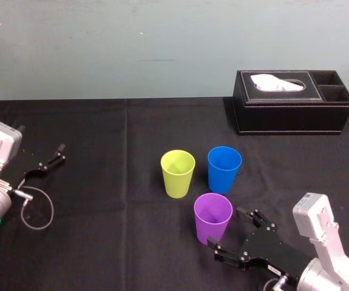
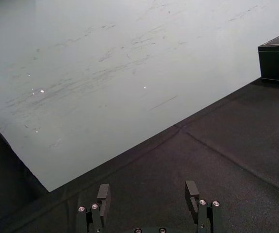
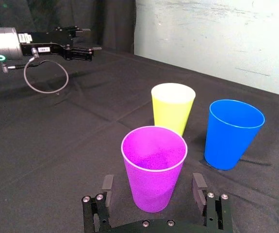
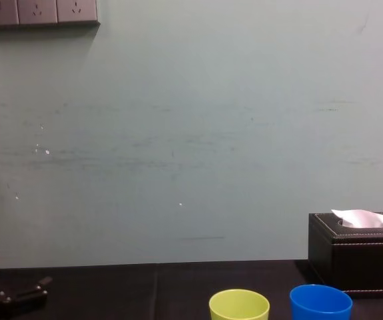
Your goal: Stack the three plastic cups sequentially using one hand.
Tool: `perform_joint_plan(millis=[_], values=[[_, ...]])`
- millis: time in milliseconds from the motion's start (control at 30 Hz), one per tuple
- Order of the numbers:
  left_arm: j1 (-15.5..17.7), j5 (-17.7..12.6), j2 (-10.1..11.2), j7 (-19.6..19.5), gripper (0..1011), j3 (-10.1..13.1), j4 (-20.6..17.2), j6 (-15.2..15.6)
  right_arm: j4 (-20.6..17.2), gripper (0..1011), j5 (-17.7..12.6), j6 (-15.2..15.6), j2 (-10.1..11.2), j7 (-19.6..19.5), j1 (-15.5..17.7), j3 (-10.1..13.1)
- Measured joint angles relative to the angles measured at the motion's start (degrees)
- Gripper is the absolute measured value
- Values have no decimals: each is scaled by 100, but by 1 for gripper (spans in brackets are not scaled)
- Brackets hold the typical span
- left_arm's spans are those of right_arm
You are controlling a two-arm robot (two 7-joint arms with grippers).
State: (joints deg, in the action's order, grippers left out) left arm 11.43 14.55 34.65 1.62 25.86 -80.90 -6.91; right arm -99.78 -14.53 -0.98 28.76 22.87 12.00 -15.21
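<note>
Cups (image 1: 178,173) unstacked, right gripper (image 1: 227,231) straddling purple cup (image 1: 212,217), left gripper (image 2: 147,187) idle

The right gripper (image 1: 230,232) sits at five o'clock in the head view, jaws spread wide, pointing toward ten o'clock. The left gripper (image 1: 51,156) rests at nine o'clock, jaws apart, aimed toward two o'clock.

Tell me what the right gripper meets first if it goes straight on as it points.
The purple cup, upright and centred before the right gripper, whose jaws are open; it would likely slide between them.
</note>
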Motion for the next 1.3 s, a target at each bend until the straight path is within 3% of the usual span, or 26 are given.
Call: perform_joint_plan(millis=[900,1300], values=[[0,0,0,0,1010,0,0,0,401,1003,186,128,-303,-87,-512,-276],[0,0,0,0,1010,0,0,0,447,1003,183,151,-330,-91,-554,-290]])
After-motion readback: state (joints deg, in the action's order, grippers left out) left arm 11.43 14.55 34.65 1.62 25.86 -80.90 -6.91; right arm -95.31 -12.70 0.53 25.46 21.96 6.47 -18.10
